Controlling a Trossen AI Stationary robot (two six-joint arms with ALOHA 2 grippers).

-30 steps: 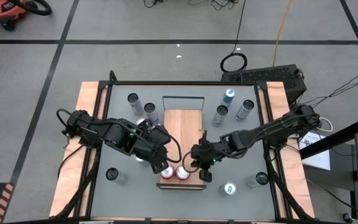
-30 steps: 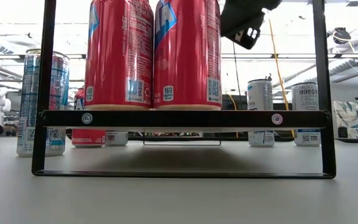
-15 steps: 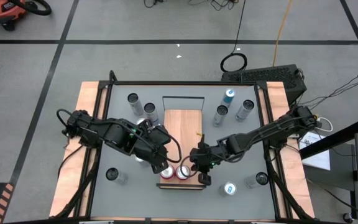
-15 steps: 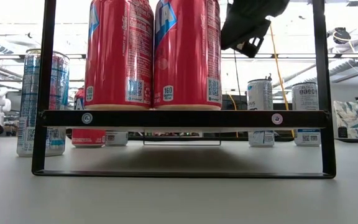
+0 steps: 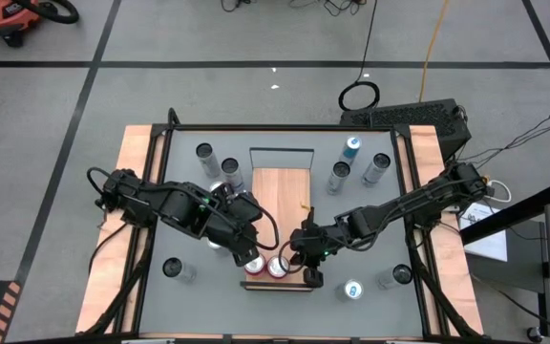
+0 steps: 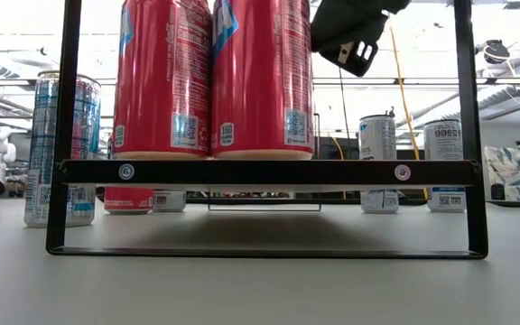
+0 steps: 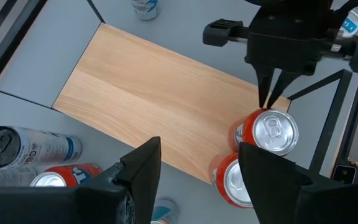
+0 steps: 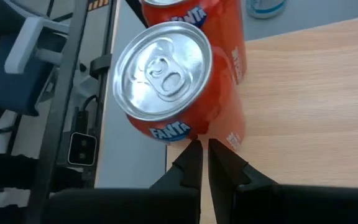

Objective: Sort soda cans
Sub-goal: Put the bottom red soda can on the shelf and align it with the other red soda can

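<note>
Two red soda cans (image 5: 256,266) (image 5: 278,267) stand upright side by side at the near end of a wooden board (image 5: 280,196), a shelf in a black frame (image 6: 269,171). My right gripper (image 5: 296,262) is shut, its tips against the right-hand red can (image 8: 179,81). My left gripper (image 7: 201,155) hovers open above and left of the cans, with nothing between its fingers. A third red can (image 7: 61,177) stands on the table under the left arm. Silver and blue cans stand around the board. My right gripper presses its shut fingertips (image 7: 269,93) against the side (image 8: 211,134) of the right-hand red can. It comes from the table's right, slanting down. The can stands upright on the board, side against the other red can (image 6: 161,81).
Silver cans stand at far left (image 5: 204,153) (image 5: 230,170), far right (image 5: 339,175) (image 5: 377,167), near left (image 5: 173,268) and near right (image 5: 396,276). Blue cans stand at far right (image 5: 352,145) and near right (image 5: 352,290). The board's far part is bare wood.
My right gripper, shut throughout, has gone toward the table's left and pushed the right-hand red can. Both red cans have slid a little leftward along the board, staying upright and side by side.
</note>
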